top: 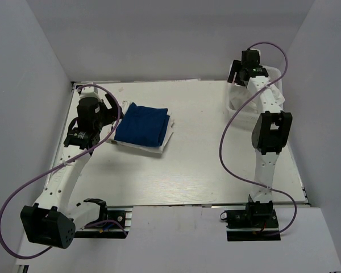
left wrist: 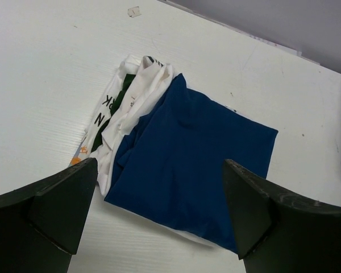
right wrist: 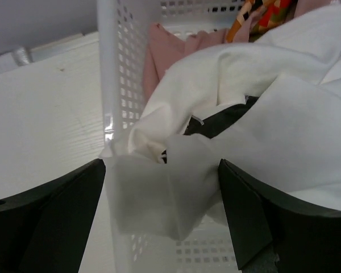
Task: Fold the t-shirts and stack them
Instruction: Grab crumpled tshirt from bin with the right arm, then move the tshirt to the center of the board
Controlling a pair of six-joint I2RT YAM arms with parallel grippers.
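Observation:
A royal blue folded t-shirt (top: 142,125) lies on top of folded white t-shirts (top: 162,149) at the left of the table. In the left wrist view the blue shirt (left wrist: 199,165) covers white shirts with dark print (left wrist: 131,96). My left gripper (top: 115,115) is open and empty just left of the stack, its jaws wide apart over the blue shirt's near edge (left wrist: 159,210). My right gripper (top: 236,74) is open above the basket; a crumpled white t-shirt (right wrist: 261,114) hangs over the basket's rim between its spread fingers (right wrist: 162,216), not pinched.
The white plastic mesh basket (right wrist: 116,68) stands at the far right of the table (top: 232,104). It also holds a pink cloth (right wrist: 170,45), a patterned orange cloth (right wrist: 261,14) and something dark (right wrist: 216,122). White walls close in the table on the left, back and right.

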